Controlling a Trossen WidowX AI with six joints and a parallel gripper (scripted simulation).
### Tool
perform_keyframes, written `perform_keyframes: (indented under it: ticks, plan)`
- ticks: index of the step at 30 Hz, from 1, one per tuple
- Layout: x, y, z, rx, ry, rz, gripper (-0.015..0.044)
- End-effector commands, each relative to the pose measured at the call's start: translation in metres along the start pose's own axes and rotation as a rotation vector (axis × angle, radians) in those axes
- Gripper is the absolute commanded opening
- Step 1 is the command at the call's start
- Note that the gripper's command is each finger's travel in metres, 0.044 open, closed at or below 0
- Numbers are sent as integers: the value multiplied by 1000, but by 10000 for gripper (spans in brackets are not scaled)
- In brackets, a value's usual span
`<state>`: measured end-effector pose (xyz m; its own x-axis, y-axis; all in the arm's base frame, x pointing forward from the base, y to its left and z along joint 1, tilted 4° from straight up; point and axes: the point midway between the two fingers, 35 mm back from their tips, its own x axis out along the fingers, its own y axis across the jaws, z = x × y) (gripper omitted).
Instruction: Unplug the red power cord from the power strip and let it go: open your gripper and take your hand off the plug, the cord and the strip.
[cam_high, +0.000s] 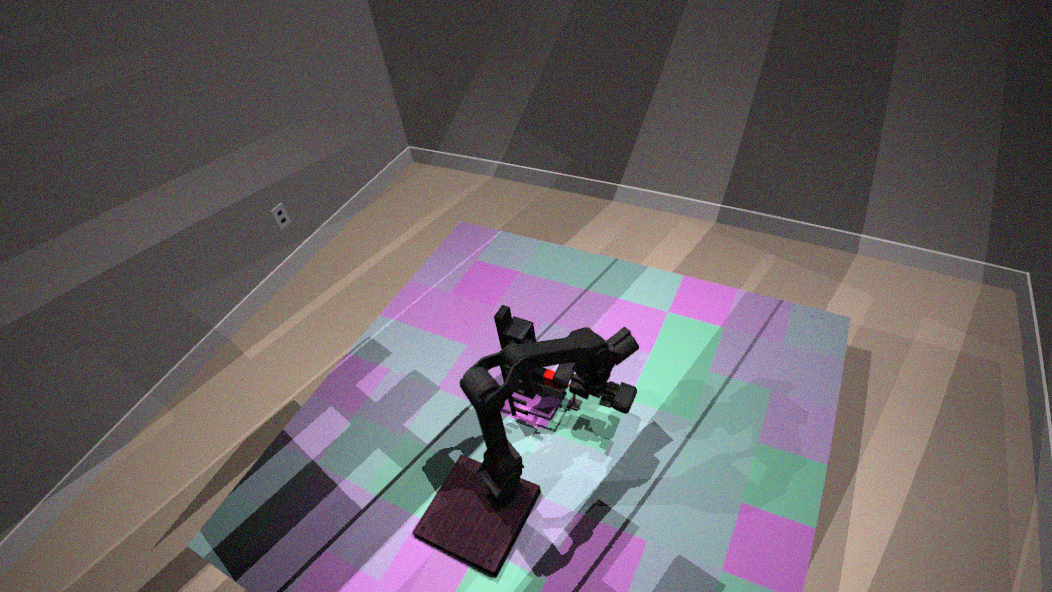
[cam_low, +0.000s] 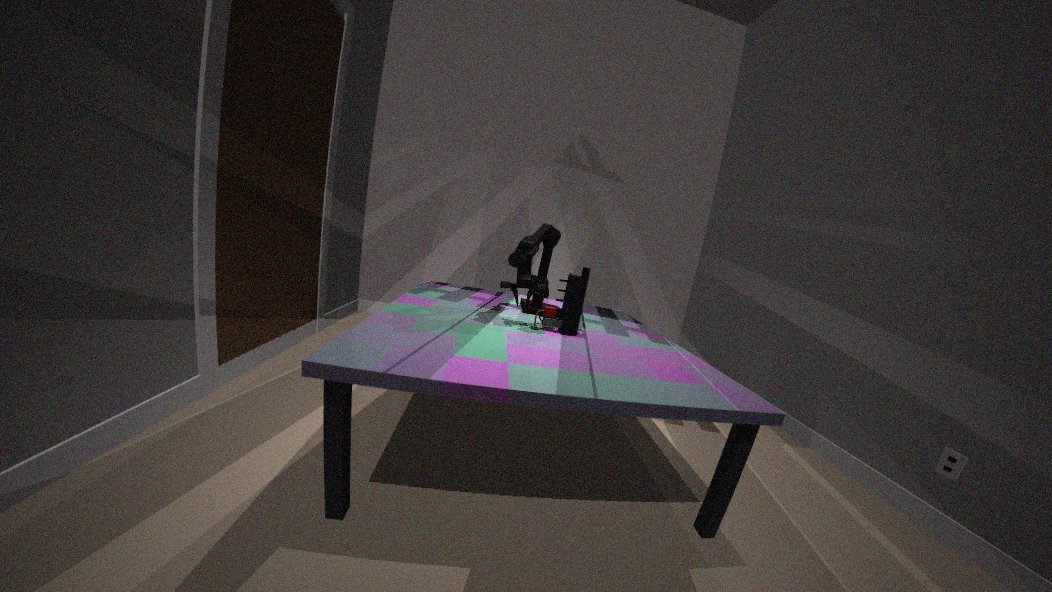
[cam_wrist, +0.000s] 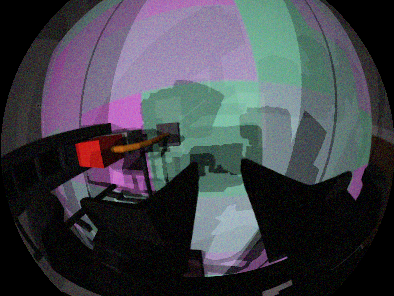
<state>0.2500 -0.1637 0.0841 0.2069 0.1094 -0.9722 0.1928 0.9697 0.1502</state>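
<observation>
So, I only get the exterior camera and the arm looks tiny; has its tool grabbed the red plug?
Observer: No. In the wrist view the tool has only table between its fingers; the red plug sits off to the left.
Operator: Is any cord showing?
Observer: Yes, an orange-looking cord leaves the plug, curving to the right.
Operator: And from above?
Observer: The arm reaches over the plug, hiding part of it.
</observation>
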Motion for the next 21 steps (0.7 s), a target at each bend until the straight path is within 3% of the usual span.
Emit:
perform_keyframes:
  ticks: [1,17,21]
  plan:
    - [-4,32,15,702,68,-66,160]
    - [-10,69,24,1503,58,-185,160]
    - [-10,71,25,1566,53,-193,160]
